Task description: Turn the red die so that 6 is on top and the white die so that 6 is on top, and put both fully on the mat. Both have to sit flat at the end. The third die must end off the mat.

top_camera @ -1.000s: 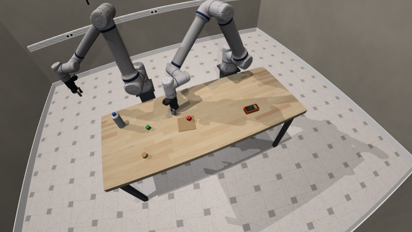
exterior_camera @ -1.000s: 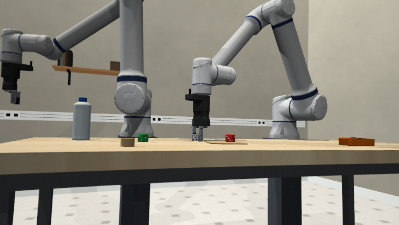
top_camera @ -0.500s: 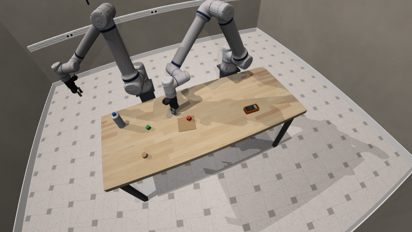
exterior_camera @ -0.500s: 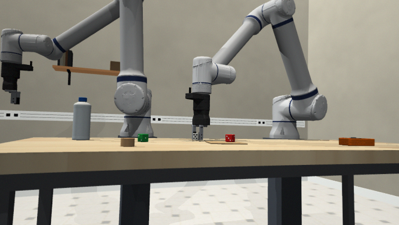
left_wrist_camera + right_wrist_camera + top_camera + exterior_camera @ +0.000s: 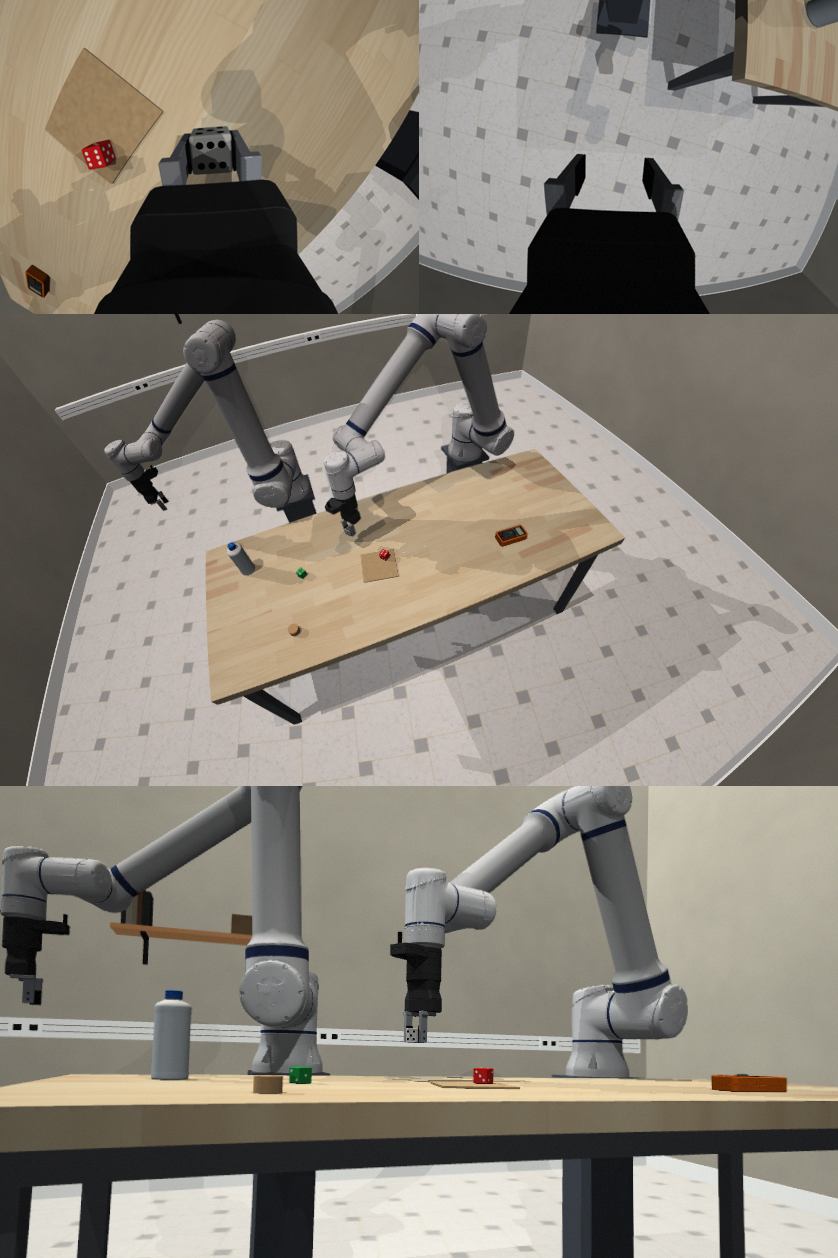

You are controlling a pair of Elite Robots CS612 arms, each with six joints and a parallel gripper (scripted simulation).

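The two robot arms [image 5: 387, 387] [image 5: 621, 897] [image 5: 240, 419] [image 5: 276, 879] are pale grey, thick smooth tubes with rounded joint caps and dark blue bands. Black, stepped housings carry the grippers [image 5: 348, 529] [image 5: 415, 1035] [image 5: 211, 150] [image 5: 162, 500] [image 5: 32, 992] [image 5: 614, 176], whose grey metal fingers have black pads in the wrist views.

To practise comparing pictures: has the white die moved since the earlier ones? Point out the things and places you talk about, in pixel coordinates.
Yes: the white die [image 5: 412, 1034] [image 5: 211, 153] rose above the tabletop [image 5: 363, 1090] [image 5: 189, 50].
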